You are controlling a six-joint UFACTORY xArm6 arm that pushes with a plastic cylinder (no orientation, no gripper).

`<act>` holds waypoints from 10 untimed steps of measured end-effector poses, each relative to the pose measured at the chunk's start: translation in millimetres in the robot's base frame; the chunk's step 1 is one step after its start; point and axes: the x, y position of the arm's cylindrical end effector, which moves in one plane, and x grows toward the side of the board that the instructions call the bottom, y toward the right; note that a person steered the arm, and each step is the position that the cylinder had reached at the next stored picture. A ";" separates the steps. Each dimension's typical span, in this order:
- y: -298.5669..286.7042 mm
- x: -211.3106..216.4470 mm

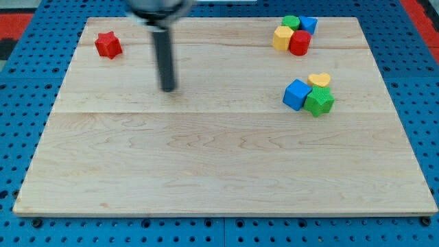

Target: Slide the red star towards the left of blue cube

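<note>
The red star lies near the board's top left corner. The blue cube sits at the view's right, touching a green star-like block and a yellow heart. My tip rests on the board, to the right of and below the red star, apart from it, and far left of the blue cube.
A cluster at the top right holds a yellow block, a red cylinder, a green block and a second blue block. The wooden board lies on a blue pegboard.
</note>
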 end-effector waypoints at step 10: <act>122.9 -28.2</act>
